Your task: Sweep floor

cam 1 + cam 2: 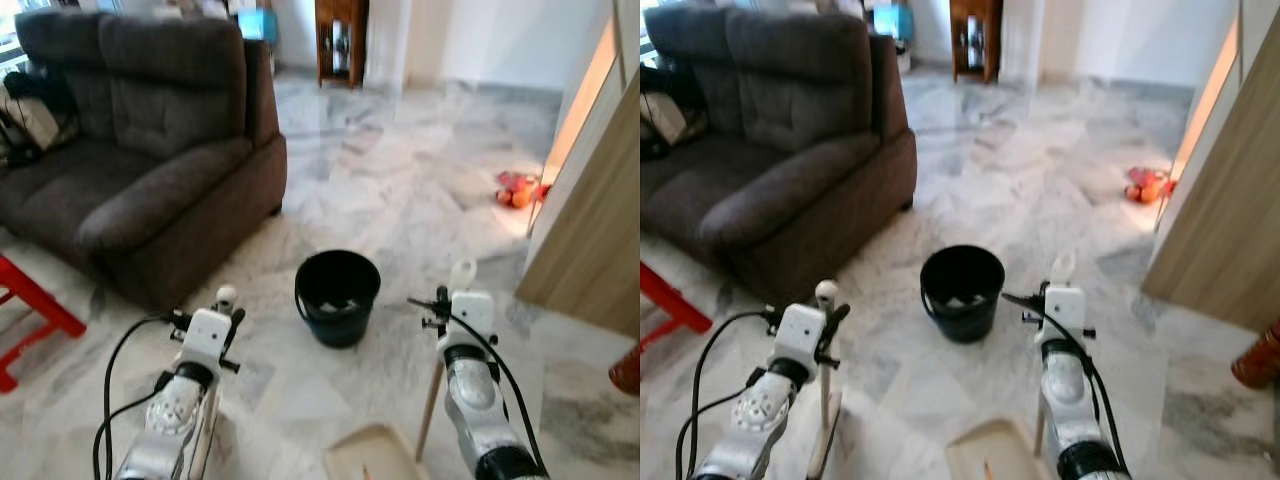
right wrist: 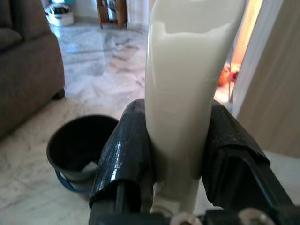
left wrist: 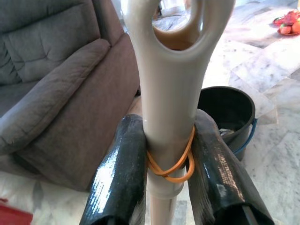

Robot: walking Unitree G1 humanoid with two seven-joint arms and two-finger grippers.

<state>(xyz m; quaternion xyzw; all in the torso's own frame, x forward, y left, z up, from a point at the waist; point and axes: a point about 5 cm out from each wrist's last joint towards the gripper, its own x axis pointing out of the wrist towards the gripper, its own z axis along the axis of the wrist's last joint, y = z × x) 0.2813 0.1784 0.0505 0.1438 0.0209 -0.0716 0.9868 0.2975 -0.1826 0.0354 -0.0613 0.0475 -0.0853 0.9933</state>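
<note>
Cream broom handle in left pincer; right pincer clamps dustpan handle.

We see marble floor, dark sofa on our left, wood cabinet far back, bright doorway right.

Two silver robot arms reach over a grey-veined white marble floor. The left gripper sits at the rounded top of a pale broom handle; the right gripper sits at the looped top of a cream dustpan handle, with the cream dustpan tray at the lower edge. A round black plastic bucket stands between the arms, slightly ahead. A dark brown fabric sofa fills the left side, and a light wooden panel lines the right.
</note>
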